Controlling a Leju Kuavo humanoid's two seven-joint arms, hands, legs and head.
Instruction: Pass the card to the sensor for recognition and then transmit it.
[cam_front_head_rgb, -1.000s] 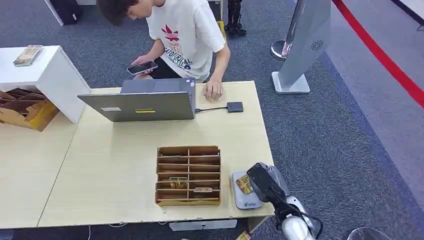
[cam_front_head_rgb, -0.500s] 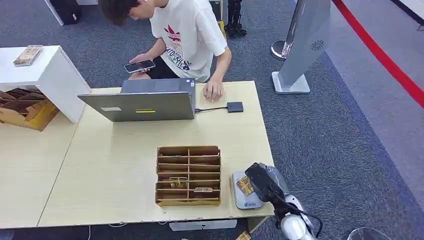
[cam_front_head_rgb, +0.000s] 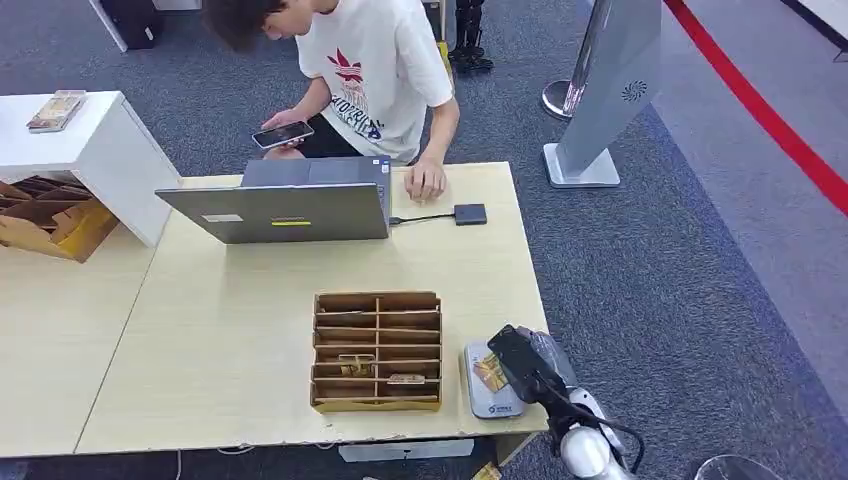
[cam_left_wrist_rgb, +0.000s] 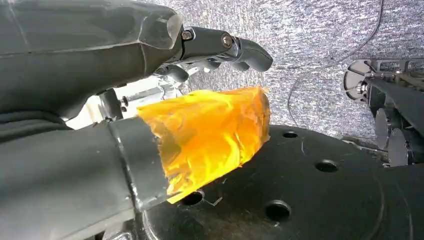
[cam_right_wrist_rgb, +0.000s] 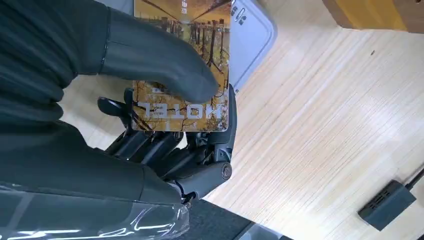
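- The right hand (cam_right_wrist_rgb: 165, 125) pinches the card (cam_right_wrist_rgb: 181, 75), the thumb pressed flat on its face and the darker fingers (cam_right_wrist_rgb: 200, 150) curled underneath.
- "HOTEL" reads clearly across the card's end in the right wrist view, upside down there; the smaller print at the far end is too fine to read.
- The thumb hides the middle of the card's yellow-brown picture.
- From the head view, the right hand (cam_front_head_rgb: 528, 365) sits over the grey sensor (cam_front_head_rgb: 487, 395) at the counter's (cam_front_head_rgb: 220, 330) near right corner, and the card (cam_front_head_rgb: 489, 371) lies over the sensor's top; whether they touch, I cannot tell.
- The sensor has a small blue mark near its front edge, too small to make out.
- The left hand (cam_left_wrist_rgb: 165, 100) holds nothing: a thumb wrapped in orange tape (cam_left_wrist_rgb: 210, 132), the fingers bent above it with a gap between.
- A wooden sorting box (cam_front_head_rgb: 377, 350) stands just left of the sensor; small things lie in two of its near slots, too blurred to name.
- Behind it, an open laptop (cam_front_head_rgb: 280, 205) with its back toward us, a yellow strip on the lid, unreadable.
- A black adapter (cam_front_head_rgb: 470, 214) on a cable lies beside the laptop.
- A person (cam_front_head_rgb: 375, 70) leans at the far edge, one hand on the counter, a phone (cam_front_head_rgb: 284, 135) in the other; the shirt carries a red leaf logo with lettering I can't read.
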